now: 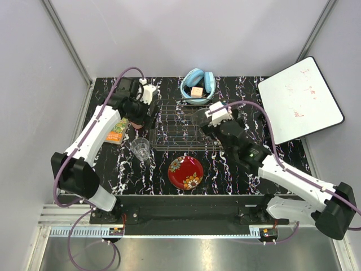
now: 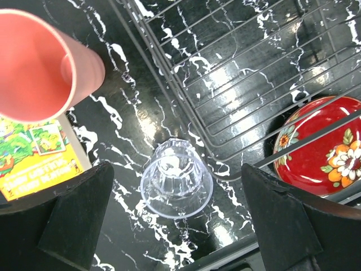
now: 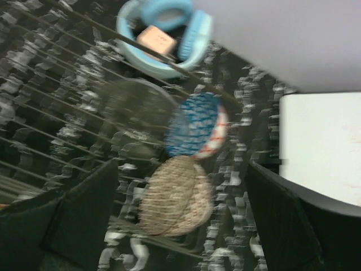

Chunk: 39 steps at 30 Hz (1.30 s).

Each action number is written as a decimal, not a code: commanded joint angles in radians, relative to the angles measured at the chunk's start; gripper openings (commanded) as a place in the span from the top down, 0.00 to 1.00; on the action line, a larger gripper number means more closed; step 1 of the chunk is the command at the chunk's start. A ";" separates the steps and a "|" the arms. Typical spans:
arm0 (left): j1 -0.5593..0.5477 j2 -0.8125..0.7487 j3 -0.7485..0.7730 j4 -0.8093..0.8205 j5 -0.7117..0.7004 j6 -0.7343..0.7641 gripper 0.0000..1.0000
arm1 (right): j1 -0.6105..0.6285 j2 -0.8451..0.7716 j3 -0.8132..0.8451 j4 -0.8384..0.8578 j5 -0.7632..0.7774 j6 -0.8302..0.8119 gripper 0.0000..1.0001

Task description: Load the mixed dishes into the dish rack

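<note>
1. The dish rack (image 1: 177, 125) stands mid-table, nearer the far edge than the near one.
2. Our left gripper (image 2: 176, 169) hangs over the table just off the rack's left side. Its jaws are spread wide and hold nothing.
3. The clear glass tumbler (image 2: 176, 178) stands upright on the table near the rack's near-left corner, apart from the wires. In the left wrist view it shows between the two fingers (image 2: 73, 220) but lower down, untouched.
4. The pink plastic cup (image 2: 39, 62) sits off the rack's left side, its mouth turned towards the wrist camera. It lies next to the orange-green booklet (image 2: 36, 164), which is flat on the table towards the left edge.
5. The red floral plate (image 1: 185, 172) lies flat between the rack's near side and the table's near edge.
6. Our right gripper (image 3: 181, 165) is over the right part of the rack, jaws fully apart and gripping nothing.
7. The right wrist view is blurred. Below the open fingers we make out the blue patterned bowl (image 3: 197, 124) and the cream speckled bowl (image 3: 175, 195), side by side on the rack wires and seemingly tipped on edge.
8. A faint round clear shape beside them may be the clear glass plate (image 3: 135, 104); we cannot be sure.
9. The light blue bowl (image 1: 197, 87) with its cube sits just past the rack's far side, and the white board (image 1: 299, 99) lies at the far-right corner.
</note>
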 commanded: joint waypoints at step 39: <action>-0.005 -0.153 0.116 -0.110 -0.128 0.033 0.01 | 0.045 0.233 -0.250 -0.131 -0.617 1.322 0.39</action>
